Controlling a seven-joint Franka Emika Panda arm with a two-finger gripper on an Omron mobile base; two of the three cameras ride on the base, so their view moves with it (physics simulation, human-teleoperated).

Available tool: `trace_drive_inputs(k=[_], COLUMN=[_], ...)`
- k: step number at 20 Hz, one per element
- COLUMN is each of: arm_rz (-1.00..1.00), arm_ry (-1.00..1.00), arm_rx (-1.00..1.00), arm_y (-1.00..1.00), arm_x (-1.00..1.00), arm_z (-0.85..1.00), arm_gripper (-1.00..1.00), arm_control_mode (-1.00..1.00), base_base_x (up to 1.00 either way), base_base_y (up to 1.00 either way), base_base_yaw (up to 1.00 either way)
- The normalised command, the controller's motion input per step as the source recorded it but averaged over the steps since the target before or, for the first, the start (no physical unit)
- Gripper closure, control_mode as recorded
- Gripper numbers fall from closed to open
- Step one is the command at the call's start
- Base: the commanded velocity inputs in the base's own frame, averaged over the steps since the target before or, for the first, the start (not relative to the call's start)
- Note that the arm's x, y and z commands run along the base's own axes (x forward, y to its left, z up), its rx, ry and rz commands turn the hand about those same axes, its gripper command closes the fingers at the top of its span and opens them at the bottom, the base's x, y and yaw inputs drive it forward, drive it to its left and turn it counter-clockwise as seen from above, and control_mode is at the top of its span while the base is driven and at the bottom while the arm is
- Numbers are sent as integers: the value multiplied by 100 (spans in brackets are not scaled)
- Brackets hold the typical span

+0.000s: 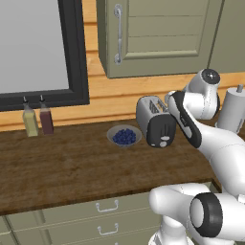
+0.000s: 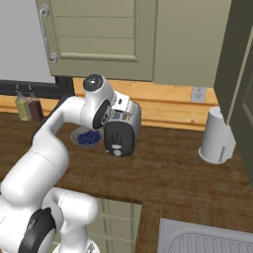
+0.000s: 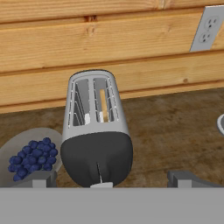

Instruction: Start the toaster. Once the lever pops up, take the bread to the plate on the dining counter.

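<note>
Hovering over toaster (image 3: 96, 140) with gripper (image 3: 111, 178) spread wide and empty; lever (image 3: 101, 185) pressed down, bread (image 3: 103, 105) in slot, lever pop-up and taking bread to plate pending.

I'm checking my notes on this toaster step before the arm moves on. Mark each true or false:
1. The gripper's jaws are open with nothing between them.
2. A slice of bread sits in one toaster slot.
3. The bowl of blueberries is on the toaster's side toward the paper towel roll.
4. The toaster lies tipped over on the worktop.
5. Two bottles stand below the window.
1. True: the gripper hangs open above the toaster, holding nothing.
2. True: the bread stands in one slot.
3. False: the bowl of blueberries is on the opposite side from the paper towel roll.
4. False: it stands upright.
5. True: the two bottles stand below the window.
</note>
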Motion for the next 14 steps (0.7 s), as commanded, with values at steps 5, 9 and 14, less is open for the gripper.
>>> trace_drive_inputs(k=[5,9,14], arm_rz=[0,0,0], arm_ry=[0,0,0], arm_rx=[0,0,0], arm_y=[0,0,0], arm_x=[0,0,0], arm_z=[0,0,0], arm_gripper=[-100,-100,-100], arm_control_mode=[-100,-100,-100], base_base_x=[0,0,0], base_base_y=[0,0,0], base_base_yaw=[0,0,0])
